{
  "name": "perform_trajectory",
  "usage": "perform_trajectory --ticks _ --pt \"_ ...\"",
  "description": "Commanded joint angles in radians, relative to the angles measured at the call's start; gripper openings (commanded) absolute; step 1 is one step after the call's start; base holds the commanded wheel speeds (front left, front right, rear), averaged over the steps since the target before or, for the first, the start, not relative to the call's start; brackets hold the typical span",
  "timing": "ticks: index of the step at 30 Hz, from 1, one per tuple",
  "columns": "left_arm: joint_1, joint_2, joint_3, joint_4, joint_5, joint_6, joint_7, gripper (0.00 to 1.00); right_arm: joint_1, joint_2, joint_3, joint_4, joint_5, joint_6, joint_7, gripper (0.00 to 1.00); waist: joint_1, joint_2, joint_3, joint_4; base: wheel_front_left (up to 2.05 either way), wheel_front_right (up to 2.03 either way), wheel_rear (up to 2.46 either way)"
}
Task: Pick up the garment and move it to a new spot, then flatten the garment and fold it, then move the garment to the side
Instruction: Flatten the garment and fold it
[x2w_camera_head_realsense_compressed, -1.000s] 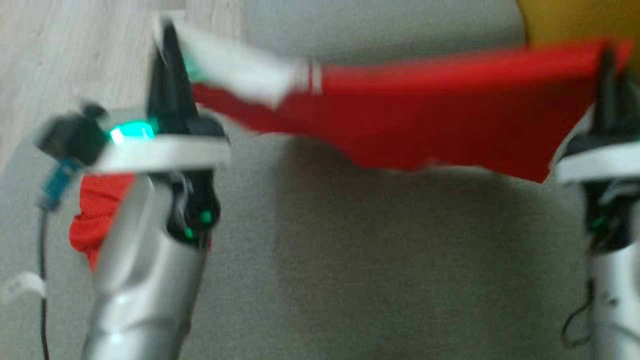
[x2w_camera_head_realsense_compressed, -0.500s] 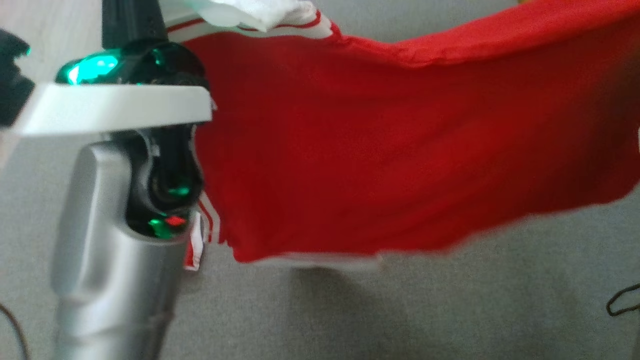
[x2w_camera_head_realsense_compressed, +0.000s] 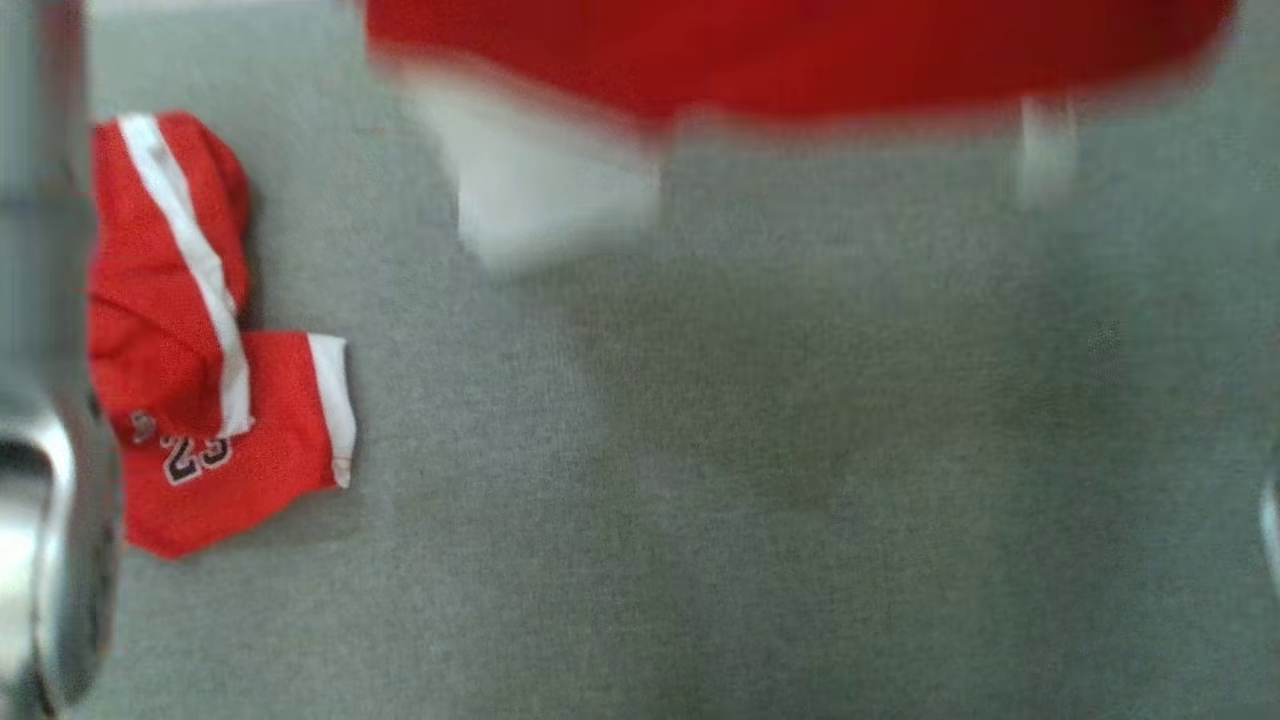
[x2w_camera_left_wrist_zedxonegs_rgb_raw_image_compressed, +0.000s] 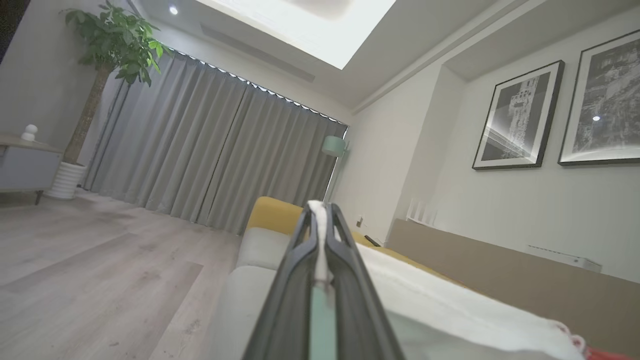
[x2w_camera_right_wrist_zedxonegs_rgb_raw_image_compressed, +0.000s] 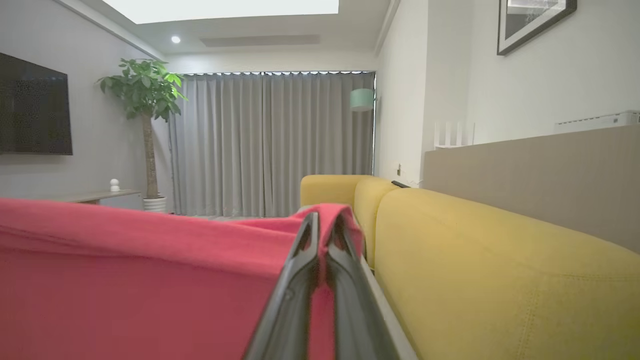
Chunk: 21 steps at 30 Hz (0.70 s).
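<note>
1. The garment (x2w_camera_head_realsense_compressed: 800, 50) hangs in the air above the grey cushion (x2w_camera_head_realsense_compressed: 800, 450), stretched between the two arms. The left jaws are clamped on its white trim (x2w_camera_left_wrist_zedxonegs_rgb_raw_image_compressed: 320, 235), and the right jaws are clamped on a red edge (x2w_camera_right_wrist_zedxonegs_rgb_raw_image_compressed: 280, 235).
2. Each grip looks like a thin pinch of cloth near the tips. The blur in the head view suggests speed, and a quick swing could pull one edge free and drop that side.
3. The loose white flap (x2w_camera_head_realsense_compressed: 540, 190) dangling below may tuck under as the cloth is laid down, leaving creases to flatten.
4. Setting down too far left would overlap the second red jersey (x2w_camera_head_realsense_compressed: 200, 400) lying on the cushion.
5. Compared with half a second ago, the head view has shifted, so the camera has moved. The garment filled the middle then; now only its lower edge shows at the top. The second jersey now shows beside the left forearm (x2w_camera_head_realsense_compressed: 40, 500).
</note>
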Motion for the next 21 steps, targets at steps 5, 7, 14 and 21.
perform_trajectory --ticks 5,7,14,21 --pt "-0.130 0.015 0.005 0.183 0.032 -0.046 -0.096 0.00 -0.137 -0.001 0.011 0.234 -0.068 -0.001 -0.156 0.00 -0.0006 0.0001 0.047 0.023 0.00 0.00 0.00" --pt "-0.140 -0.002 -0.008 0.242 0.034 -0.077 -0.124 0.00 -0.149 0.001 0.018 0.317 -0.078 -0.001 -0.202 0.00 -0.0006 0.0001 0.049 0.028 0.00 0.00 0.00" --pt "-0.043 -0.028 -0.069 0.355 0.038 -0.144 -0.197 0.00 -0.039 -0.051 0.127 0.517 -0.045 -0.001 -0.273 0.00 -0.0006 0.0001 0.027 0.043 0.00 0.00 0.00" --pt "0.193 -0.001 -0.269 0.324 0.043 -0.160 -0.138 0.00 0.141 -0.130 0.268 0.599 0.043 -0.001 -0.199 0.00 -0.0006 0.0001 -0.027 0.057 0.00 0.00 0.00"
